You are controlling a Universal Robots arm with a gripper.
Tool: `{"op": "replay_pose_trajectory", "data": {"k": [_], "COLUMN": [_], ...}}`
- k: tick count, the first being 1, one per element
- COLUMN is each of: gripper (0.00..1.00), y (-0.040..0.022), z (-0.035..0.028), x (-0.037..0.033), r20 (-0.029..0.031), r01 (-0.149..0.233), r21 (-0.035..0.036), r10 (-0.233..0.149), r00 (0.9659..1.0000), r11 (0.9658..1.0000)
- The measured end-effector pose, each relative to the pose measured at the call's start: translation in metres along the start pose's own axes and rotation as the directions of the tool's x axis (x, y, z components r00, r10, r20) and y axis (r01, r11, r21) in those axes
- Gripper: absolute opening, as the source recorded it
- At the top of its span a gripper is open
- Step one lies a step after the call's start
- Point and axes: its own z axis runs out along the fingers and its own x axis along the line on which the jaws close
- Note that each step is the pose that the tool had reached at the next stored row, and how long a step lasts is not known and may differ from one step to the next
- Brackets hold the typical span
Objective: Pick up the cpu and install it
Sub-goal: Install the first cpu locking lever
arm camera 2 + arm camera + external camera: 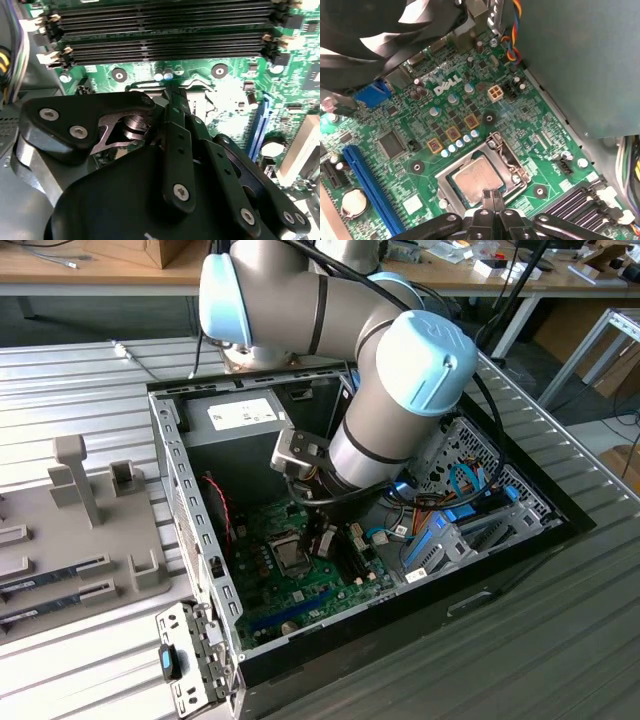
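The robot arm [385,410] reaches down into an open computer case [175,470]. Inside lies a green board [420,150] full of small parts.

The cpu [479,179] is a flat silver square. In the first wrist view it sits inside its metal frame [507,155] on the board, and it looks flat and level there. From the cpu, a long blue slot [370,190] lies at about nine o'clock, and a round silver battery [354,201] at about eight o'clock.

The gripper [492,196] is right at the six o'clock edge of the cpu. Its two thin fingers [486,199] are pressed close together, with almost no gap. They seem to touch the chip's edge or sit just above it, but they do not hold it. In the second wrist view the black gripper [176,107] points down at the same frame, with long black memory slots [165,30] beyond it.

So the chip seems already placed in its spot. The frame looks closed, but locking it down may be left.
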Motion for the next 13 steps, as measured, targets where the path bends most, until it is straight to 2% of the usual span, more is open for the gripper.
{"op": "replay_pose_trajectory", "data": {"k": [1, 3, 8, 10, 11, 13], "gripper": [0.11, 0.11, 0.11, 0.11, 0.11, 0.11], "y": [-0.0004, -0.0014, -0.0041, -0.0084, -0.0108, -0.0118], "z": [0.0005, 0.0008, -0.0022, -0.003, -0.0031, -0.0024], "x": [-0.0001, 0.0005, 0.0036, 0.0033, 0.0029, 0.0039], "r20": [-0.0058, -0.0053, 0.0015, 0.005, 0.0047, 0.0044], "r01": [-0.001, -0.001, 0.0, 0.001, 0.001, 0.001], "r21": [0.0036, 0.0036, -0.0008, -0.0049, -0.0066, -0.0068], "r10": [0.001, 0.001, 0.0, -0.001, -0.001, -0.001], "r00": [1.0, 1.0, 1.0, 1.0, 1.0, 1.0], "r11": [1.0, 1.0, 1.0, 1.0, 1.0, 1.0]}}
